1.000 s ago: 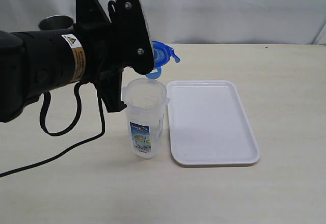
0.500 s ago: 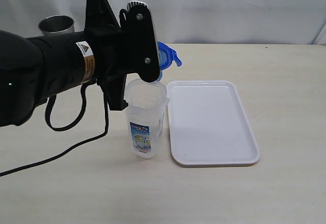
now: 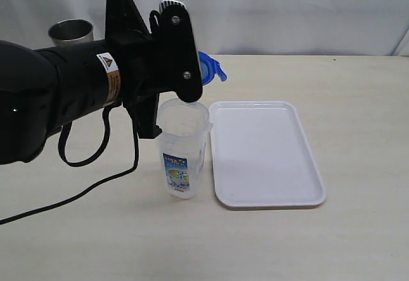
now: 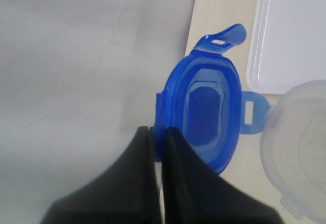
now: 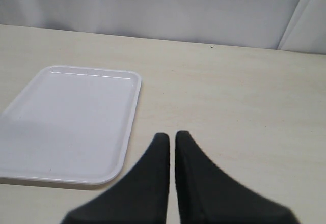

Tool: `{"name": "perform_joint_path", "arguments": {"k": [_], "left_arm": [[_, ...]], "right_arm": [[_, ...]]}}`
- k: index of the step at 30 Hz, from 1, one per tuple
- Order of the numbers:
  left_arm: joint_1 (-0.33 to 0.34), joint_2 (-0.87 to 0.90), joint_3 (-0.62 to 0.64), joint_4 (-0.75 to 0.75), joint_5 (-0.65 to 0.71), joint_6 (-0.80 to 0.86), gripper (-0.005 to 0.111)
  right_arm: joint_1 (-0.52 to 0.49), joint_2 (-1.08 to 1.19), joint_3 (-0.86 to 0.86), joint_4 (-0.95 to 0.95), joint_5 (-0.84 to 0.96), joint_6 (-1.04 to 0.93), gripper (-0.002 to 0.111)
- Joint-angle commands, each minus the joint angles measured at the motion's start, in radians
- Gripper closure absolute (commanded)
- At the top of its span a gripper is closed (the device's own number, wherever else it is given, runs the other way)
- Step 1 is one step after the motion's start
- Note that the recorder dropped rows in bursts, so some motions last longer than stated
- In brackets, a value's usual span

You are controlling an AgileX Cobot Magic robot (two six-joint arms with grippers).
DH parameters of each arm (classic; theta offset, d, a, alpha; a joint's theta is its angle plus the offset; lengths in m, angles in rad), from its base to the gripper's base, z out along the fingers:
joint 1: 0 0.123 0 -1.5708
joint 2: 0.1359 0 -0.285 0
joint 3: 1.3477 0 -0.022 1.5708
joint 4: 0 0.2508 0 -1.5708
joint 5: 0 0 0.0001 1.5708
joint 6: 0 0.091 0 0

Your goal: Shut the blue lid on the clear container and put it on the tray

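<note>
Blue plastic sits pinched between the tips of my left claw [image 4: 157, 133]. It is clenched on the rim of the blue lid [image 4: 206, 114], which hangs in the air, turned up on edge with its flaps sticking out. In the exterior view the lid pokes out past the claw, above the open mouth of the clear container [image 3: 183, 147] and a little toward the far edge of the tabletop [image 3: 358, 96]. As far as I can tell, lid and container are apart. The container stands upright and uncapped, its printed label facing the near edge. Just beside it, toward the right edge, the tray [image 3: 265, 153] lies flat. My right claw [image 5: 170, 138] is clenched, tips together with nothing between them, over the tabletop near a corner of the tray. A steel cup [image 3: 70, 32] stands by the far left corner, behind my left arm.
</note>
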Motion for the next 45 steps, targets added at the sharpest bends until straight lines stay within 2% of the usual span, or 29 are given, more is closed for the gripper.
{"name": "perform_joint_path", "arguments": {"k": [1,23,30,45], "left_arm": [[-0.046,0.0,0.001,0.01,0.05,0.016,0.107],[-0.051,-0.002,0.038,-0.005,0.081,0.018,0.107],[-0.112,-0.032,0.058,0.02,0.153,0.018,0.107],[-0.114,-0.032,0.059,-0.032,0.142,0.002,0.107]], "right_arm": [[-0.002,-0.004,0.002,0.0,0.001,0.003,0.104],[-0.002,-0.004,0.002,0.0,0.001,0.003,0.104],[-0.002,-0.004,0.002,0.0,0.001,0.003,0.104],[-0.002,-0.004,0.002,0.0,0.001,0.003,0.104]]}}
